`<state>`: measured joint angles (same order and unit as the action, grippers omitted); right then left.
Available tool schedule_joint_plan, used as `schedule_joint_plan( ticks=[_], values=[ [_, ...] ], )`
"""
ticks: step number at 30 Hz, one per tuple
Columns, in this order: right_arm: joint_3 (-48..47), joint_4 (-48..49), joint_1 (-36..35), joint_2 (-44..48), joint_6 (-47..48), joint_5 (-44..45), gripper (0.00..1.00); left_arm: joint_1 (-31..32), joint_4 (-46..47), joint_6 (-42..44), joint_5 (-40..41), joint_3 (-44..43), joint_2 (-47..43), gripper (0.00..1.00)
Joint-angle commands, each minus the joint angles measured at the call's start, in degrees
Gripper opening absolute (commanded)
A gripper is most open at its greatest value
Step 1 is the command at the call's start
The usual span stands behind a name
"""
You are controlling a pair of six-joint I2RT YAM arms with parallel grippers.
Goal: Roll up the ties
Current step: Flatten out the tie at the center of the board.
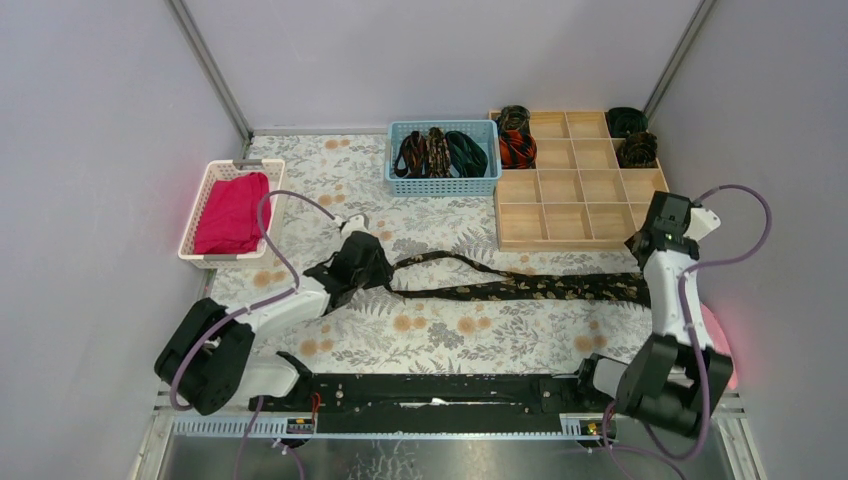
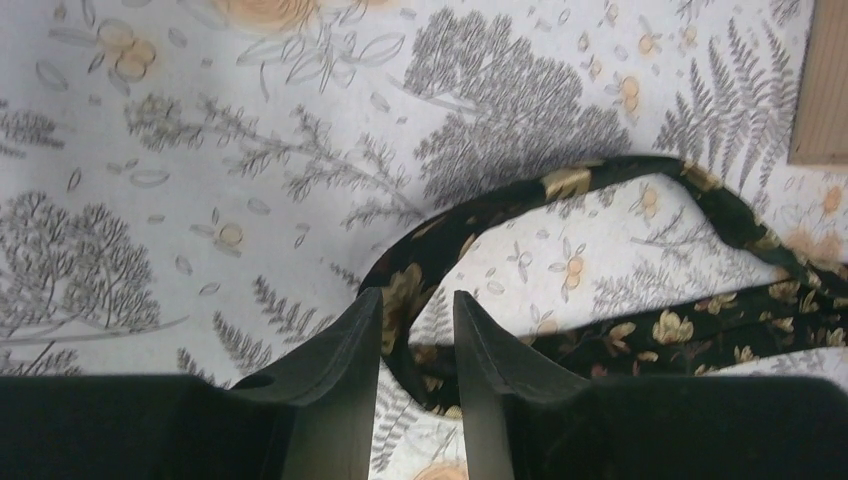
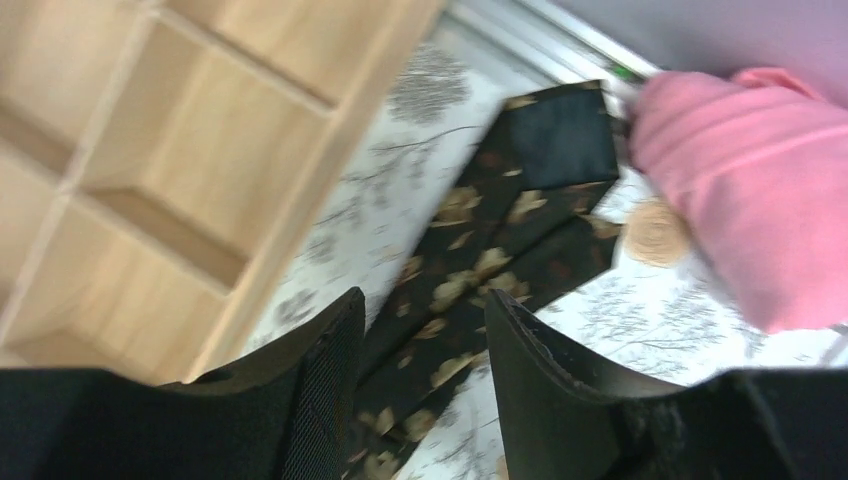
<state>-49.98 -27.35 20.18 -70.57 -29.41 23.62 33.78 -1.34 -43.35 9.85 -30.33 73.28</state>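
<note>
A tie (image 1: pixel 520 288) lay across mid-frame on the bench (image 1: pixel 440 335), its left end at the left pincer (image 2: pixel 417 300), its right end below the right pincer (image 3: pixel 425 305). Behind it, upper centre, a basket (image 1: pixel 443 185) held further ties (image 1: pixel 440 153). Right of that, a compartment tray (image 1: pixel 565 222) held coiled ties (image 1: pixel 517 148) in its back cells. At left, a crate (image 1: pixel 200 205) held a folded cloth (image 1: pixel 232 212).

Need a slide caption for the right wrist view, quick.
Right gripper open over the end of the gold-flecked black tie, which lies between the wooden compartment tray and the pink towel.

White arms (image 1: pixel 665 285), purple cables (image 1: pixel 768 215), black fingers (image 2: pixel 335 375)
</note>
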Motion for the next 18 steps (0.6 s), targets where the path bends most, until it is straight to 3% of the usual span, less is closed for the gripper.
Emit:
schedule_joint_plan(
  ticks=[1, 8, 18],
  values=[
    [2.0, 3.1, -3.7, 7.2, 0.6, -10.5, 0.55, 0.7, 0.8, 0.6, 3.9, -4.9, 4.2, 0.38],
    [1.8, 1.9, -5.7, 12.8, 1.6, -17.7, 0.55, 1.7, -1.7, 1.3, 5.7, -8.4, 12.0, 0.24],
    [2.4, 2.9, -5.8, 17.7, 1.0, -23.5, 0.55, 2.1, -6.6, 4.3, 8.7, -11.4, 15.3, 0.03]
  ],
)
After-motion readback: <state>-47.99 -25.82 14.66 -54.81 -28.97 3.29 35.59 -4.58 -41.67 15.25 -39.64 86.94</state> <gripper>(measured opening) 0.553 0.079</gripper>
